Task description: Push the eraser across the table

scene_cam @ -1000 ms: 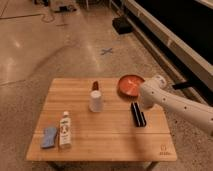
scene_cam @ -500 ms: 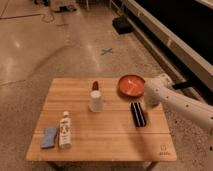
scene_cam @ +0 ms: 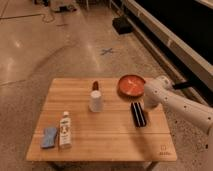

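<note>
Lying on the table [scene_cam: 115, 135] between the white cup [scene_cam: 95, 101] and the gripper [scene_cam: 149, 104], the eraser [scene_cam: 138, 114] points front to back (long side facing the gripper). Pinched together or loose? I cannot see.

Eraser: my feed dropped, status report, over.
Tool beside black oblong eraser, on its right. Eraser flat on light-wood plank table. White cup to its left, possibly in path.

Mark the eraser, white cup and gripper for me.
eraser [scene_cam: 138, 114]: camera view, middle of its black top face.
white cup [scene_cam: 95, 101]: camera view, middle of its side wall.
gripper [scene_cam: 149, 105]: camera view, its lower tip, just right of the eraser's far end.
</note>
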You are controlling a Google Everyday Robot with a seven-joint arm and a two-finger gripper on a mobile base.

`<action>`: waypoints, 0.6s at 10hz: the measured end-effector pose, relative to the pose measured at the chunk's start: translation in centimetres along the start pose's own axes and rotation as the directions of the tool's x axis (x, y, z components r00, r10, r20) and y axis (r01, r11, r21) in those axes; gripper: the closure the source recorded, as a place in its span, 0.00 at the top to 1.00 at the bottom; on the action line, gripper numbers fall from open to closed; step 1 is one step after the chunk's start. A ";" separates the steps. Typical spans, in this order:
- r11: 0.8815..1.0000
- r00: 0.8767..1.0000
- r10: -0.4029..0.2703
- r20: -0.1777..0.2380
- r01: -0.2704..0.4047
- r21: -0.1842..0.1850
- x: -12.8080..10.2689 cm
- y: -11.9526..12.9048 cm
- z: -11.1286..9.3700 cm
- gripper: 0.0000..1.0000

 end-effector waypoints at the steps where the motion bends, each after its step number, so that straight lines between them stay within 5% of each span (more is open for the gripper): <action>1: 1.000 1.000 -0.004 0.003 0.004 0.000 -0.3 0.0 0.3 0.00; 6: 0.999 1.000 -0.012 0.003 0.012 0.030 -0.8 -0.3 1.2 0.00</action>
